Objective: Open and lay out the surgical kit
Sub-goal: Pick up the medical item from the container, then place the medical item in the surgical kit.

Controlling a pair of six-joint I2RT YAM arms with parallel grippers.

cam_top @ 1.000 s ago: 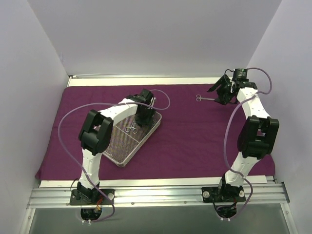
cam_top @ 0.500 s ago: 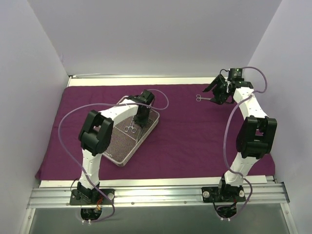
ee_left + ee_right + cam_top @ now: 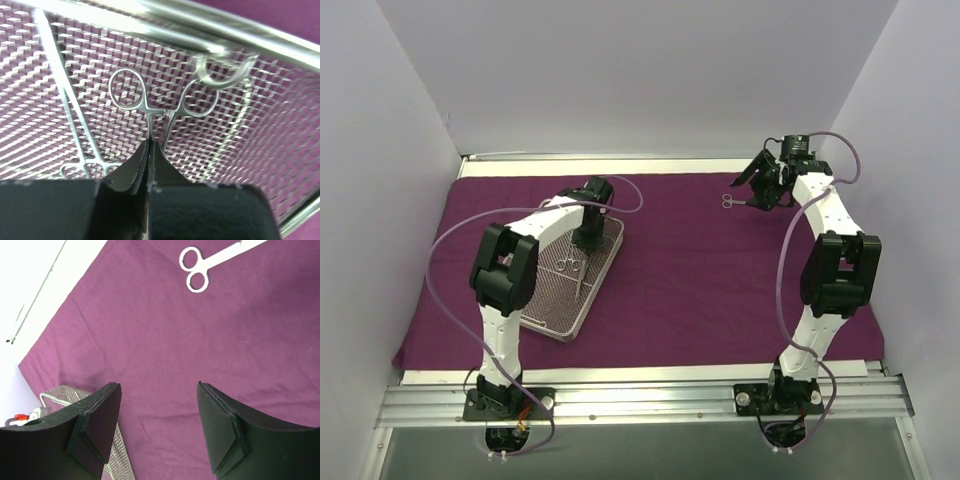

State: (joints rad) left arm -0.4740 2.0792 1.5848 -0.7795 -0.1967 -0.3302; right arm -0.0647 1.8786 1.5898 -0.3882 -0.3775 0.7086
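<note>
1. The purple cloth (image 3: 720, 290) is spread flat over pretty much the whole table top.
2. The mesh tray (image 3: 545, 310) sits on the left half of the cloth, turned at an angle. The left arm hides part of its far end in the top view.
3. The left gripper (image 3: 150, 149) is down inside the tray, jaws pinched right together on the shanks of a ring-handled clamp (image 3: 162, 102), just below its two rings. The rings point away from the fingers, over the mesh. The clamp's working end is hidden behind the fingers.
4. The right gripper (image 3: 157, 390) is over at the far right of the cloth, jaws spread wide with nothing between them, only bare cloth below. It hangs clear of the cloth, but no telling how high.
5. A pair of scissors (image 3: 200, 267) lies flat on the cloth just ahead of the right gripper, not touching it. The wrist view cuts off the blades.
6. A second clamp (image 3: 67, 107) lies on the mesh left of the gripped one, rings beside the left finger.
7. A blurry wire loop (image 3: 222, 75) shows near the tray's rim; can't tell if it's a tray part or another instrument.
</note>
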